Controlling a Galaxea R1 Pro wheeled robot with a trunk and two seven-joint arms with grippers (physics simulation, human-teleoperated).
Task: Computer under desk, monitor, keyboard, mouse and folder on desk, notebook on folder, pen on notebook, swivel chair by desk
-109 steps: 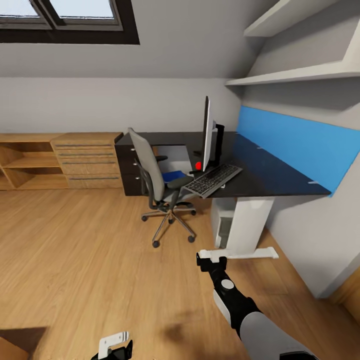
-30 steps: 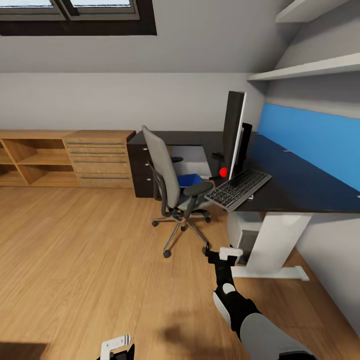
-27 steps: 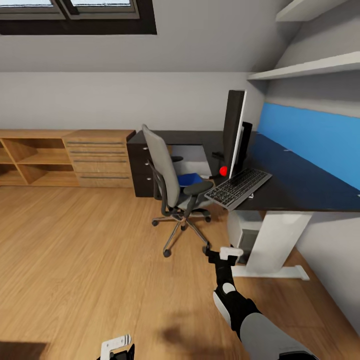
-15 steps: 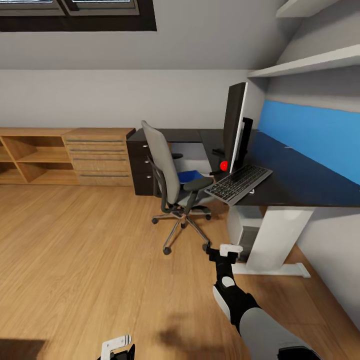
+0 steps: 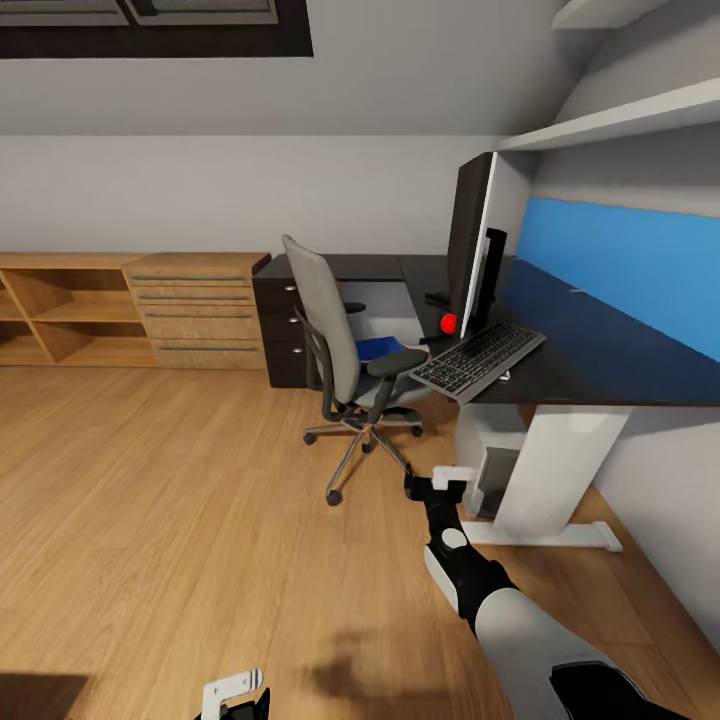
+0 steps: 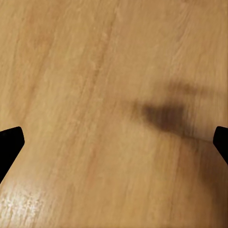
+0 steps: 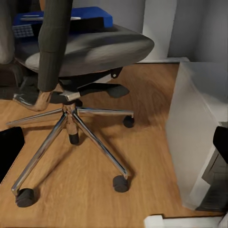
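Approach the grey padded swivel chair [image 5: 345, 360] at one o'clock squarely; right gripper [image 5: 437, 487] and left gripper [image 6: 114, 142], jaws released, grasp nothing; bright-blue flat folder [image 7: 61, 18] awaits.

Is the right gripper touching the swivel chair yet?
Apart. In the head view, bare wood floor separates the right gripper from the swivel chair; the nearest caster sits clear of it.

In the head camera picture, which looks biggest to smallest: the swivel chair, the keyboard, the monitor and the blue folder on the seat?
1. swivel chair
2. monitor, edge-on, so it looks narrow
3. keyboard
4. folder, partly hidden by the chair
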